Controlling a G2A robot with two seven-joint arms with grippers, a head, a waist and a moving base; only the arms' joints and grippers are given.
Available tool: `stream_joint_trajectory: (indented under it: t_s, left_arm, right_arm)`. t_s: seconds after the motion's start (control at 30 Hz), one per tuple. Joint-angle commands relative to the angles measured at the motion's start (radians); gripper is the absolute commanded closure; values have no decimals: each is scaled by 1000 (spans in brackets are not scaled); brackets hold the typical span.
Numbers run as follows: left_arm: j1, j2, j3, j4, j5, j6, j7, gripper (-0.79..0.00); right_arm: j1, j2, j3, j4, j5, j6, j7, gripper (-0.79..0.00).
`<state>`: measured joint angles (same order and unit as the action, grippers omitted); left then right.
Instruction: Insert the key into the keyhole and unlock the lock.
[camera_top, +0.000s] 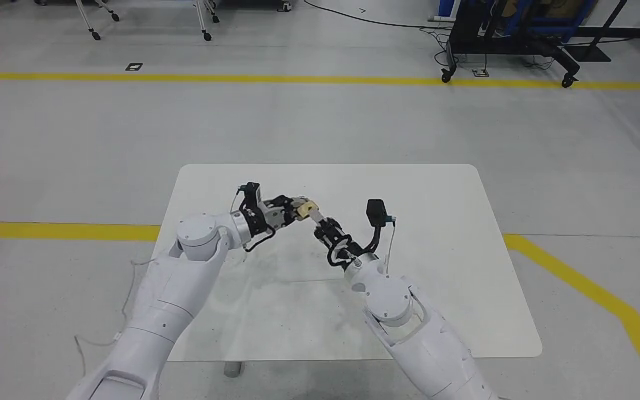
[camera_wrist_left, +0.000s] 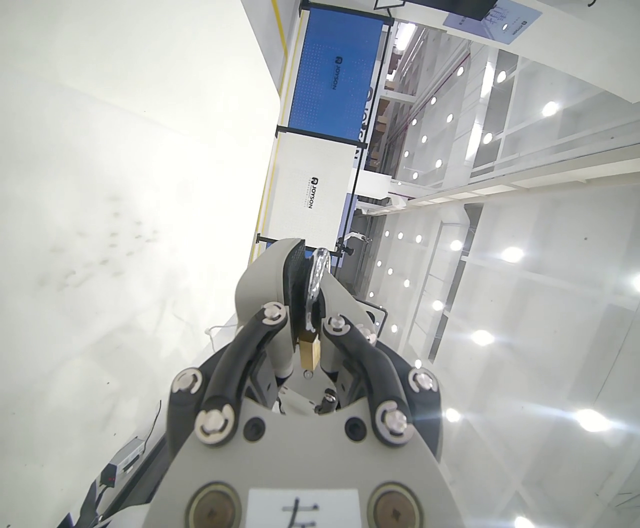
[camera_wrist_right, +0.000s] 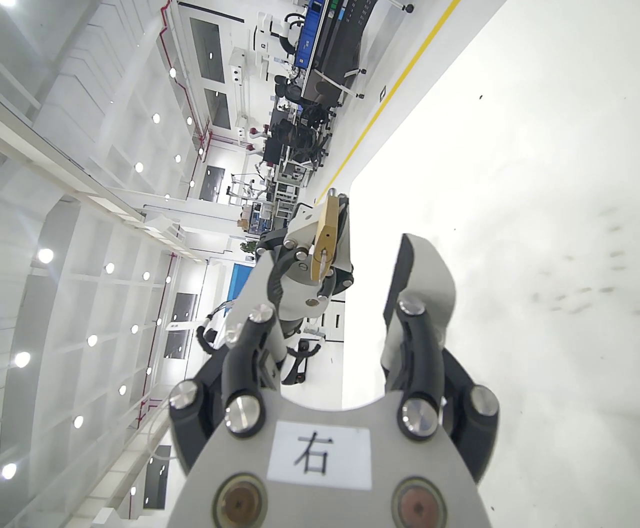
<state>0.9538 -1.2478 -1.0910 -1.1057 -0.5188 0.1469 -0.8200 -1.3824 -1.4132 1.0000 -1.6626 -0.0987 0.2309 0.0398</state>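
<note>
- While your left gripper (camera_wrist_left: 312, 272) pinches the lock (camera_wrist_right: 325, 235) by its shackle end, off the table (camera_top: 440, 200), the right gripper (camera_top: 321, 231) sits just short of it, jaws spread, empty.
- Silver bit (camera_wrist_right: 324, 257) on its end face: key or bare cylinder, can't tell.
- Risk: off-axis closing twists the lock in the pinch.
- Nothing between them; wheeled rack (camera_top: 510, 35) well apart.

Brass padlock (camera_wrist_right: 326, 232), silver shackle (camera_wrist_left: 316, 285) clamped in left claw (camera_wrist_left: 311, 252), held above table (camera_top: 450, 300)

Small free gap between right pincer (camera_top: 322, 230) and lock (camera_top: 306, 209), left pincer (camera_top: 297, 208) on its far side
</note>
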Motion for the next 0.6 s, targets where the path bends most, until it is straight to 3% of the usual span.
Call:
stream_joint_trajectory:
  t_s: [0.0,0.17,0.23,0.43,0.47,0.5,0.53,0.57]
  left_arm:
    - [-2,-1,0,4,-3,1,0,0]
    - [-4,-2,-2,8,-7,-3,3,0]
    - [-4,-2,-4,9,-8,-5,2,0]
    - [-1,-1,-9,8,-14,-22,-12,0]
    - [-1,-2,-9,7,-16,-25,-14,0]
    - [0,-2,-9,8,-16,-27,-15,0]
    - [0,-2,-9,8,-15,-28,-16,0]
    - [0,-2,-9,8,-15,-31,-16,0]
  right_arm:
    - [0,0,0,0,-1,0,0,-785]
    - [-2,0,2,-2,5,-3,-1,-785]
    - [-21,-2,30,-23,105,-62,12,-785]
    - [-76,9,147,-18,438,-233,247,-785]
    - [-78,10,161,-6,499,-240,297,-717]
    - [-76,12,176,10,541,-239,326,-557]
    - [-70,13,183,26,559,-232,341,-453]
    - [-65,12,183,40,592,-220,360,-388]
